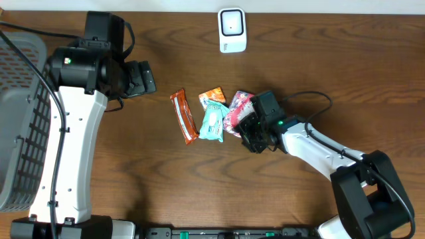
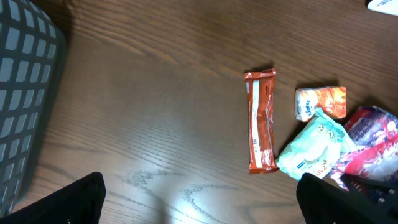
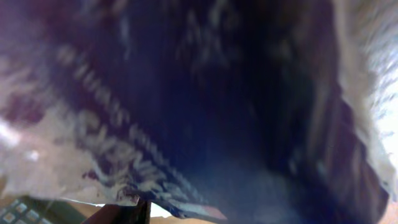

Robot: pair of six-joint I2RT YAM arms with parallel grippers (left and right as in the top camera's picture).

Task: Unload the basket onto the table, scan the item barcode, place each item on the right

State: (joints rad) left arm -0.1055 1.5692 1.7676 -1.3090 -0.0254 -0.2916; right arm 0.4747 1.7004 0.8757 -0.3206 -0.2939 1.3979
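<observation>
At the middle of the surface (image 1: 133,166), the right fingers (image 1: 247,129) bear on the purple-pink packet (image 1: 238,109). The wrist view is all blurred wrapper, so clamped or merely touching: cannot tell. Left fingers (image 1: 147,81) spread wide, empty, well apart. Scanner (image 1: 232,30) stands at the far edge. Risk: the packet touches the teal packet (image 1: 214,123) — a shallow pinch on slick film could slip, or drag the neighbour along.

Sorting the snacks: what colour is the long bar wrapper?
Bar wrapper: orange-red, white strip; clearest in left wrist view.
</observation>
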